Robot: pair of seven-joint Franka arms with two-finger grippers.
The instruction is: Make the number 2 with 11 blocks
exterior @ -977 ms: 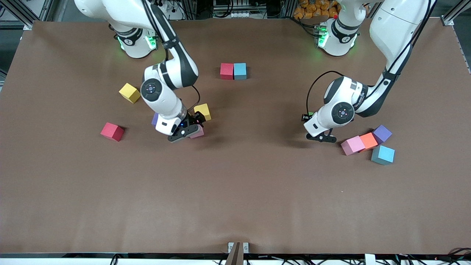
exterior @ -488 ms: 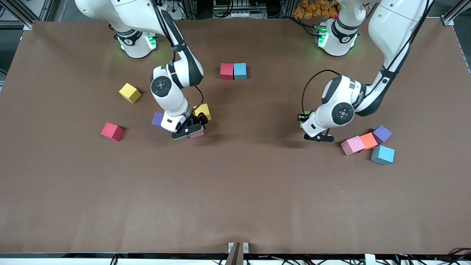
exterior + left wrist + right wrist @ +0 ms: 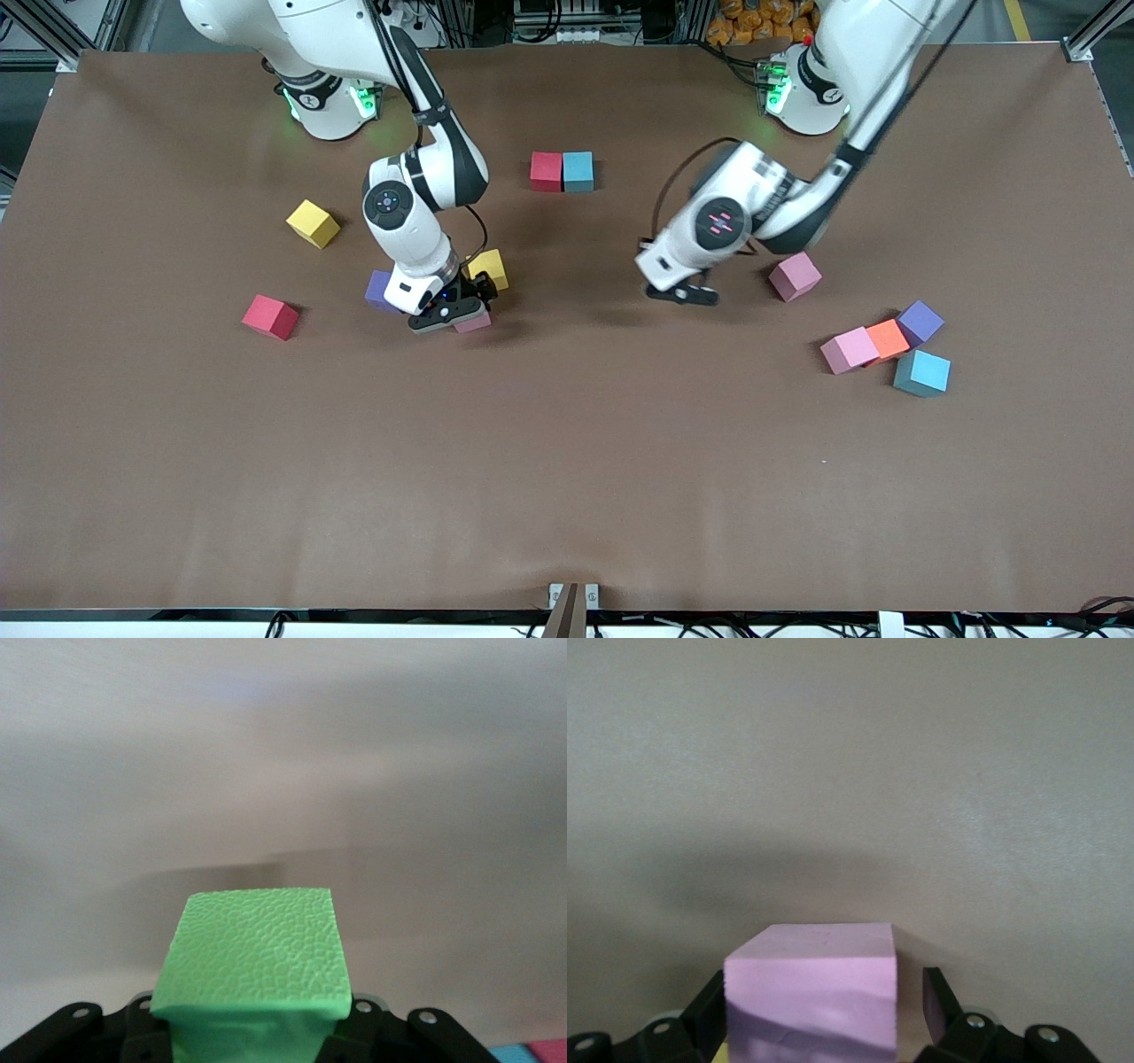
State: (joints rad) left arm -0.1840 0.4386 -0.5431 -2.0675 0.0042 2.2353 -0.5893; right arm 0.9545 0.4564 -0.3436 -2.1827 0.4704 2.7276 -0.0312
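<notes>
A red block point(image 3: 545, 171) and a light blue block point(image 3: 578, 170) touch side by side near the robots' bases. My left gripper point(image 3: 678, 293) is in the air over the table's middle, shut on a green block point(image 3: 252, 961) that my hand hides in the front view. My right gripper point(image 3: 450, 315) is low at the table, open, astride a pink block point(image 3: 476, 322). In the right wrist view that pink block point(image 3: 811, 988) lies against one finger, with a gap to the other finger point(image 3: 935, 997).
Loose blocks lie around: yellow point(image 3: 312, 222), yellow point(image 3: 489, 268), purple point(image 3: 379, 288) and red point(image 3: 271, 316) by the right gripper. Pink point(image 3: 794, 276), pink point(image 3: 849, 349), orange point(image 3: 887, 338), purple point(image 3: 920, 322) and light blue point(image 3: 921, 372) lie toward the left arm's end.
My left arm has carried the green block from beside the pink-orange-purple cluster toward the table's middle, uncovering a pink block. My right gripper shifted slightly and stays at its pink block.
</notes>
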